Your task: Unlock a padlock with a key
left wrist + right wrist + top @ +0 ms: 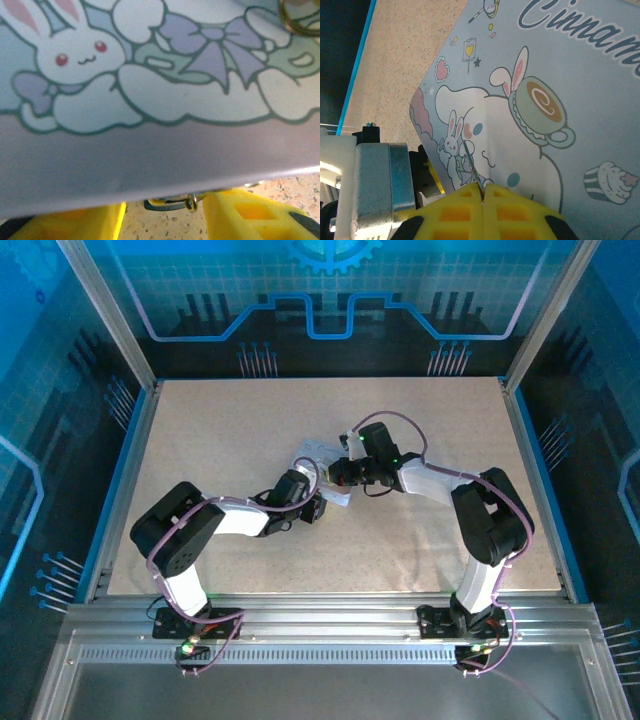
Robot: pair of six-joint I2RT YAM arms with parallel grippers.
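Padlock (169,204) unlocking, judged to be at the stage of bringing key to keyhole. From big to small:

Speckled table (200,440), with all the work gathered near its middle. There, between the two wrists, a pale blue tin (580,150) printed with cartoon rabbits, looming close in both wrist views.

Left gripper (165,215): yellow fingers (250,220) standing partly apart under the tin's front edge, straddling the padlock but not visibly pressing on it. Contact with either pad: cannot tell. Right gripper (482,190): pinched fully together, clamping the key (472,167) by its lower end, blade poking up beyond the pinch and seen against the tin's printed face.

Padlock itself: small, dark, slightly glinting, tucked just below the tin's edge in the gap between the left fingers, with a little ring (191,202) at its right end. Keyhole not discernible. Key: a thin dark sliver, tilted a little to the left.

To do this well: settle the left fingers squarely on the lock body first, to stop it swinging. Turn it to bring the keyhole toward the right wrist. Keep the grip on the key firm and low, line the blade up with the slot, then ease in straight. Avoid any sideways push, likely to twist so thin a key in the pads. Rotate only once fully seated.
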